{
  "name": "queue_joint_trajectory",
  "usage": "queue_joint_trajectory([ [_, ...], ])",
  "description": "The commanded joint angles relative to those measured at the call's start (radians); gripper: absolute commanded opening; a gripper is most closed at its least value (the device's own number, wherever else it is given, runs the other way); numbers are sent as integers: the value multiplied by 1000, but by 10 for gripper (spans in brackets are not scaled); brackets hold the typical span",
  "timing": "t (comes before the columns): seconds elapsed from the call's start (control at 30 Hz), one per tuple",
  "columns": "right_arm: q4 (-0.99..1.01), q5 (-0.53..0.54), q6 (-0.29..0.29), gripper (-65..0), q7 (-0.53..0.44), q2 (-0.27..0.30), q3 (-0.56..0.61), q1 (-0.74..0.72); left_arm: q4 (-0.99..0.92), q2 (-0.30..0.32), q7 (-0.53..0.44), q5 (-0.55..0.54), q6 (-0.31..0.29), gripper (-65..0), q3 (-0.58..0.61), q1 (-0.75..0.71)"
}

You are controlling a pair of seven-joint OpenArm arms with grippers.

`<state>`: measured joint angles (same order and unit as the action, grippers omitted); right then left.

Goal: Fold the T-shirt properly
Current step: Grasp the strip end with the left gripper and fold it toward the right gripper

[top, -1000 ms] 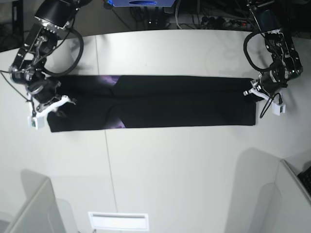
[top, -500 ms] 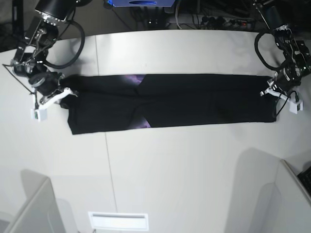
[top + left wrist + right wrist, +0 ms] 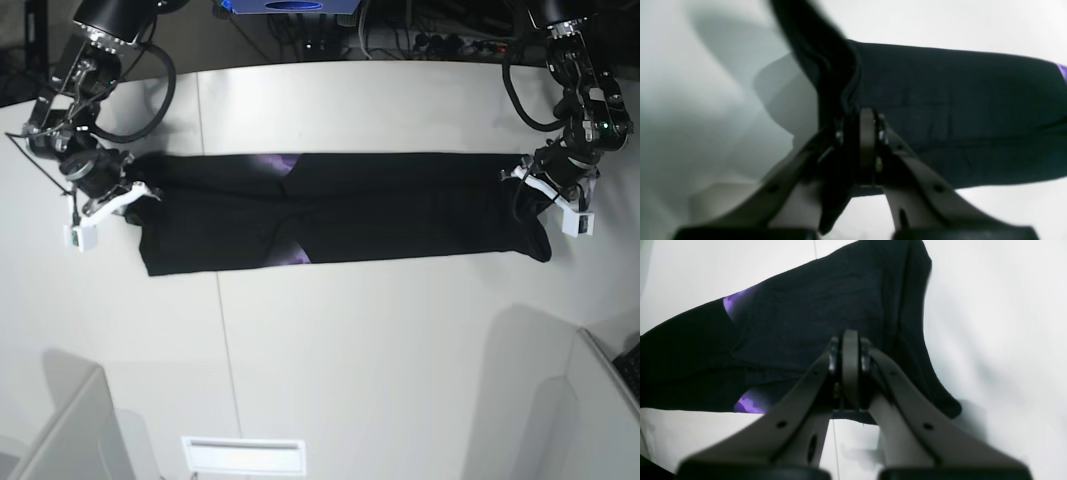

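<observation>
No writing, label, brand, number or sign can be read in any of the three views. The purple patches showing on the T-shirt (image 3: 340, 210) are bits of a printed picture, not lettering. The blue object (image 3: 290, 6) beyond the far edge of the desk (image 3: 380, 350) is cut off by the frame, and any marking on it is too small to make out.
</observation>
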<state>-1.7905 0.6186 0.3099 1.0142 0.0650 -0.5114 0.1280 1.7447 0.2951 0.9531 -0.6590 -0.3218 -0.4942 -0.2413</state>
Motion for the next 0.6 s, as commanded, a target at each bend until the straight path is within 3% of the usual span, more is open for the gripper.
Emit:
queue_joint_trajectory([
  [0.0,-12,14,2,-650,-18,9,-5,-12,31,2,-19,-15,-6,-650,4,6],
  [0.17,-12,14,2,-650,-18,9,-5,-12,79,-46,-16,-15,-4,-650,68,7],
  [0.3,-12,14,2,-650,-18,9,-5,-12,80,-61,-19,-15,71,-650,171,15],
  [0.57,-12,14,2,-650,-18,9,-5,-11,80,-112,-18,-15,95,-650,240,20],
])
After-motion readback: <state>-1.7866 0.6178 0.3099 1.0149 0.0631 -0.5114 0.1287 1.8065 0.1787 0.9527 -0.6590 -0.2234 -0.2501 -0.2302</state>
